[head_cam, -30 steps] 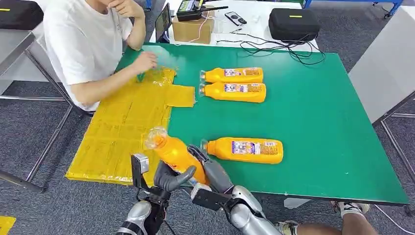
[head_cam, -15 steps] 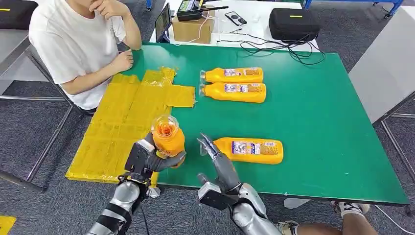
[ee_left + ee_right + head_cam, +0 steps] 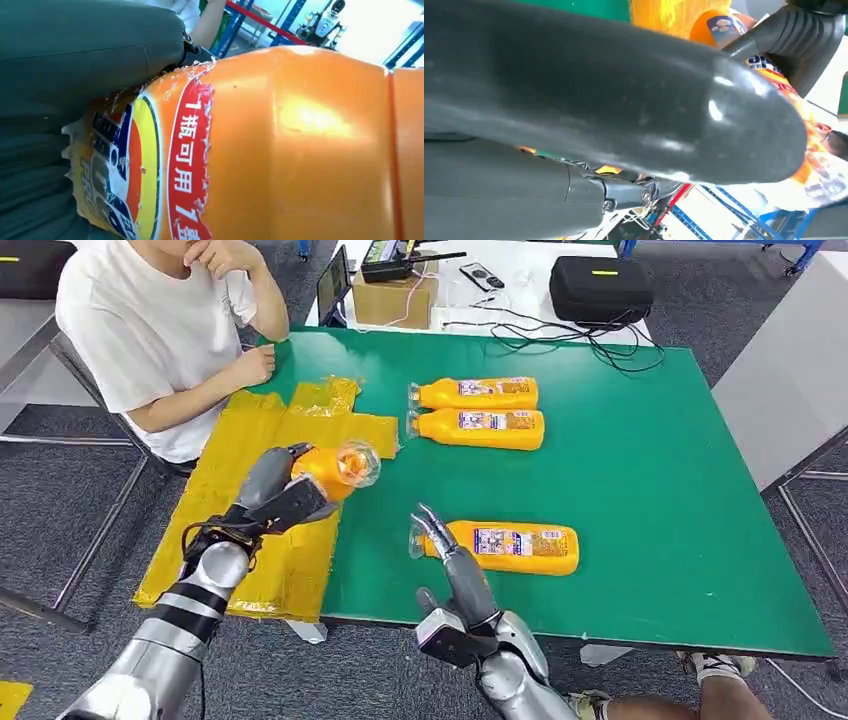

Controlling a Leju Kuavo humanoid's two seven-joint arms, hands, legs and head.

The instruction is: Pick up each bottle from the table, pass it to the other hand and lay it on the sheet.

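Left hand (image 3: 275, 490) grips an orange plastic bottle (image 3: 335, 468) and holds it above the yellow sheet (image 3: 250, 510), cap end toward table centre. The cap end has a clear round plastic cap. In the left wrist view the bottle (image 3: 300, 145) is glossy, smooth-moulded, with a seam line. Its label (image 3: 150, 170) has torn, ragged edges; a red band carries white Chinese characters, partly legible as "1瓶可用1". Blue, yellow and orange printing sits beside it, not readable.

Right hand (image 3: 450, 560) holds nothing. Its fingers are extended and apart, the tips close to the cap end of the near bottle (image 3: 505, 547); I cannot tell whether they touch. That bottle lies flat on the green table (image 3: 650, 490), label up, print too small to read.

Two more bottles (image 3: 478, 411) lie side by side, touching, farther back on the table, caps toward the sheet. Same orange body, same clear plastic caps.

The sheet is thin, wrinkled, shiny yellow plastic, overhanging the table's near-left edge. The table top is matte green.

A person in a white T-shirt (image 3: 150, 330) sits at the far-left corner, one hand resting at the sheet's edge. Behind the table: a cardboard box (image 3: 393, 298), a black case (image 3: 600, 288), black cables (image 3: 560, 335).
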